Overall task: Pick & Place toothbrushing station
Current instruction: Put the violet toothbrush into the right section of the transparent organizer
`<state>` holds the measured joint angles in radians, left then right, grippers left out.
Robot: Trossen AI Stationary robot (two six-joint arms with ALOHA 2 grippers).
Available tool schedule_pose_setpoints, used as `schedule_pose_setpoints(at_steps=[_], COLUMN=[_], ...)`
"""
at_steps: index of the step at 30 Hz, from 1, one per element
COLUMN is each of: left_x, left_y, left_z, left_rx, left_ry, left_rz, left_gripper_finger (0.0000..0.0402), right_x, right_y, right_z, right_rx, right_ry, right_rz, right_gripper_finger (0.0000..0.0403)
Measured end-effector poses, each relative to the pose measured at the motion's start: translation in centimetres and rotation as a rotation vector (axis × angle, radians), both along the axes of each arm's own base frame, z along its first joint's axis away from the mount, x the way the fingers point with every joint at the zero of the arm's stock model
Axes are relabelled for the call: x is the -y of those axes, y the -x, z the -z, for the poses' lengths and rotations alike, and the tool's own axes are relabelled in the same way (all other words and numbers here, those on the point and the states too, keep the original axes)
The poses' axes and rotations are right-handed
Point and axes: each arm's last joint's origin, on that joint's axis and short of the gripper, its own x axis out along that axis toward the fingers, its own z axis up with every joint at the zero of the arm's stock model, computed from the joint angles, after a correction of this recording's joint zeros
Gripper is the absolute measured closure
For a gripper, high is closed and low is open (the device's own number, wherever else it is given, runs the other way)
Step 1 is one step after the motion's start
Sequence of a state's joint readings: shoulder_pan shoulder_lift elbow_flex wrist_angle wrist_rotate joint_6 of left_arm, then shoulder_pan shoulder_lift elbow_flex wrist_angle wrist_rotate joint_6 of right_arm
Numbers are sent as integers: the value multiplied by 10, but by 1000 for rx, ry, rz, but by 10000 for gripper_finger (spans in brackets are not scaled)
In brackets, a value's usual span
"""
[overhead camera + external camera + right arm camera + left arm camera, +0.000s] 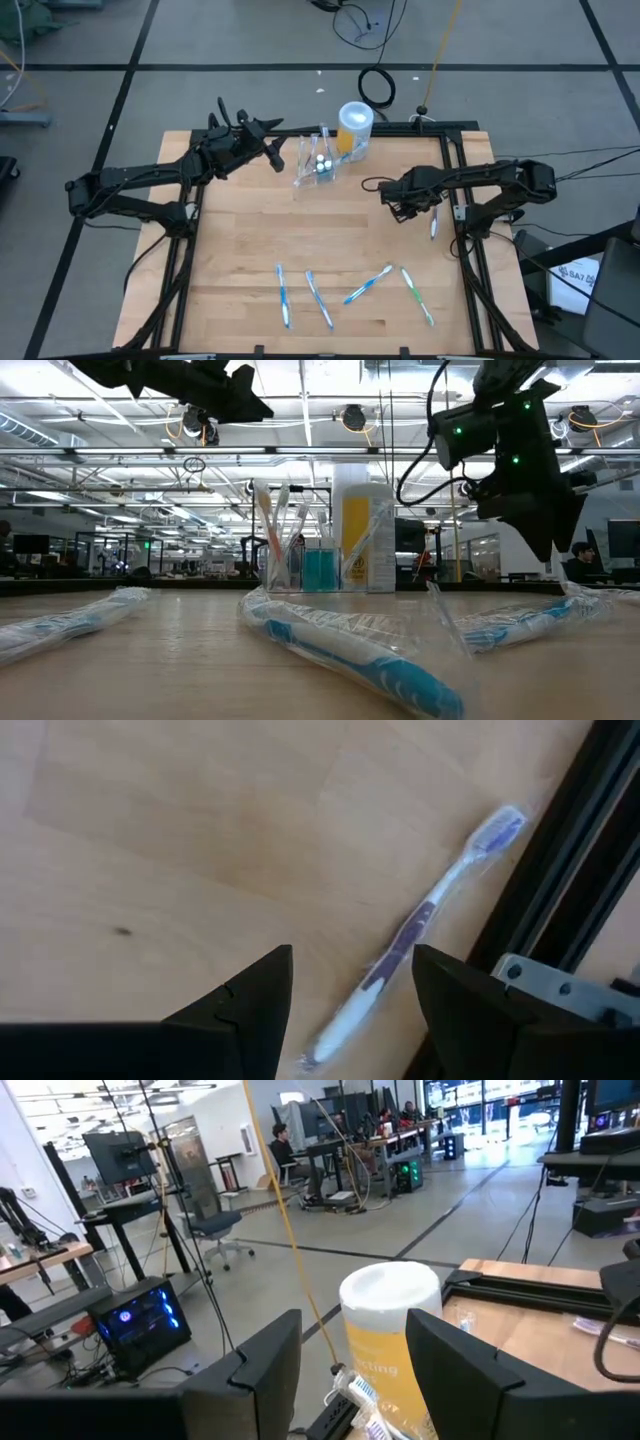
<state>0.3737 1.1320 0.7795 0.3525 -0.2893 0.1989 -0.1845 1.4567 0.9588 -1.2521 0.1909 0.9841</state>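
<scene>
Five wrapped toothbrushes (284,296) lie on the wooden table (250,240); open-plan workshop beyond.

From the high view you look straight down on the whole wooden table (320,240) and both arms. The low view sits at table-top height, facing level across the table into the room, close to a wrapped toothbrush (350,650). Your left wrist view looks forward over the yellow container (392,1342) toward the room beyond, and that container (365,540) shows in the low view too. The right wrist view looks down close on the tabletop at a purple toothbrush (420,930).
</scene>
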Motion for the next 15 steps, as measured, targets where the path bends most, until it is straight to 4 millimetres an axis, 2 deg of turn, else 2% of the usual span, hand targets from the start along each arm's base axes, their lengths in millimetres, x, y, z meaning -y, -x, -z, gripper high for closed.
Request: schedule_pose_setpoints(at_steps=[5, 12, 15], left_x=[0, 1, 1], left_y=[0, 0, -1], left_z=[1, 1, 1], left_rx=[0, 5, 6], left_ry=[16, 23, 23], left_rz=[0, 6, 7], left_gripper_finger=[213, 213, 213], right_x=[7, 14, 16], right_y=[9, 35, 41], right_z=[12, 35, 44], right_rx=[-29, -141, -136], right_ry=[-11, -32, -29], right_rz=[45, 147, 181], right_gripper_finger=[203, 203, 203])
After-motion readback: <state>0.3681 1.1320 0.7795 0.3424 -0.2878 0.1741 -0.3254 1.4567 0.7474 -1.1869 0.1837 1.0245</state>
